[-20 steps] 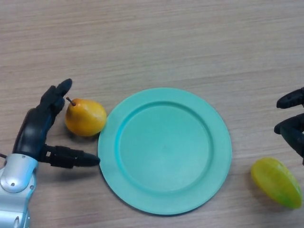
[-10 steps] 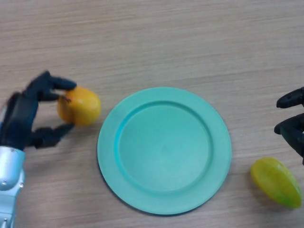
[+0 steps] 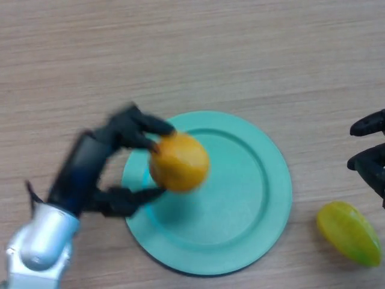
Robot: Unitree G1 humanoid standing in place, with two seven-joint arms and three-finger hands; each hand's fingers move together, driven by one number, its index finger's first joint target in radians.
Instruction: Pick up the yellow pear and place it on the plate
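The yellow pear (image 3: 179, 161) is held in my left hand (image 3: 99, 165), whose fingers and thumb are curled round it from the left. The pear hangs over the left part of the teal plate (image 3: 252, 186), which lies in the middle of the wooden table. I cannot tell whether the pear touches the plate. My right hand (image 3: 371, 156) shows at the right edge, away from the plate, with fingers curled and nothing in it.
A yellow-green starfruit (image 3: 349, 233) lies on the table at the lower right, just below my right hand. The wooden table (image 3: 192, 54) stretches bare behind the plate.
My left hand closed on the pear, lifted it off the table and carried it right, from beside the plate to over its left part. The right hand has not moved.
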